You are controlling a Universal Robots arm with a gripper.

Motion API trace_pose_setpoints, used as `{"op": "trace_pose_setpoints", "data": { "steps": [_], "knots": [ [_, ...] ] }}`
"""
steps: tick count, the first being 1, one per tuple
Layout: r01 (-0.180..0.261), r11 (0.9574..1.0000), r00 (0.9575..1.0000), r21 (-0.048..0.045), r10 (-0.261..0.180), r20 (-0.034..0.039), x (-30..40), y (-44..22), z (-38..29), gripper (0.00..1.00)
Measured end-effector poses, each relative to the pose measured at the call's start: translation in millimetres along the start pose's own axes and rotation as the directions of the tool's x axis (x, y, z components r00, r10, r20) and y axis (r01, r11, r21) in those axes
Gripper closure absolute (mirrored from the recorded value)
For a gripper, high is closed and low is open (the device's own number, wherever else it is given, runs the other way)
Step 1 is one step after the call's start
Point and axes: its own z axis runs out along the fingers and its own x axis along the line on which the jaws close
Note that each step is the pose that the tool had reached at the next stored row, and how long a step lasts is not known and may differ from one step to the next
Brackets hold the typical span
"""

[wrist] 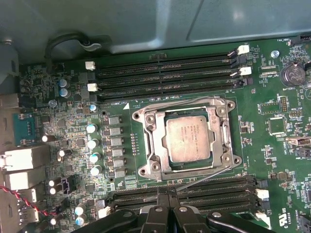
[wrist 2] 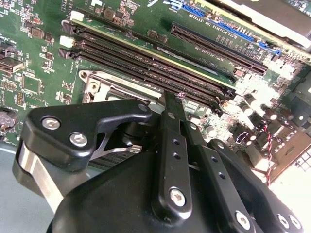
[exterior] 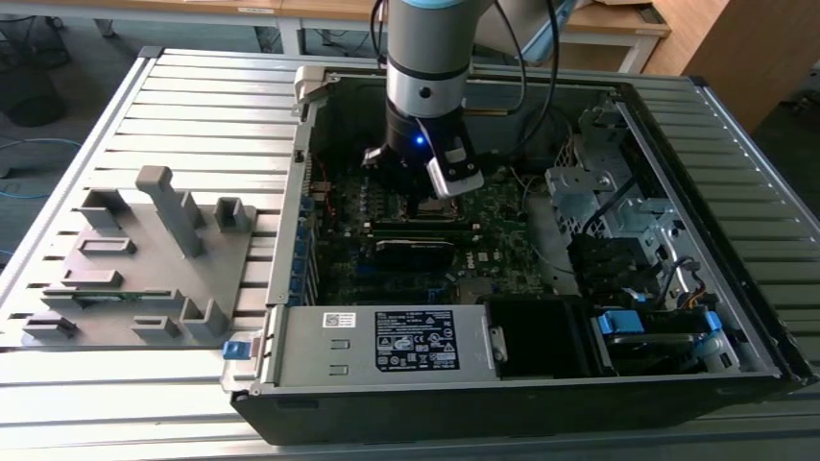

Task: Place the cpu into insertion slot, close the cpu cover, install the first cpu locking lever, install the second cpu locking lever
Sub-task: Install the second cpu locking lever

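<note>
The small square cpu with a pale silvery-grey metal face (wrist: 188,140) sits in the square metal-rimmed insertion slot (wrist: 147,142), the thin silvery windowed cpu cover (wrist: 222,127) down around it. Judged step: the locking levers. One thin wire lever (wrist: 204,177) looks unlatched beside the socket and needs hooking. The black gripper (wrist: 167,194), fingers pressed together and empty, hovers by it.

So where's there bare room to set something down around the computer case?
The slatted table is bare beyond the grey fixture block and along the case's front. Inside the case it's crowded: gripper beside the cpu, cables, drive bays.
</note>
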Motion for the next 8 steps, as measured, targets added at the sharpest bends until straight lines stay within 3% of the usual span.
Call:
{"op": "trace_pose_setpoints", "data": {
  "steps": [8],
  "knots": [
    [0.000, 1.0000, 1.0000, -0.0002, 0.000, 0.0006, 2.8, -0.4, 1.2, 0.90]
  ]
}}
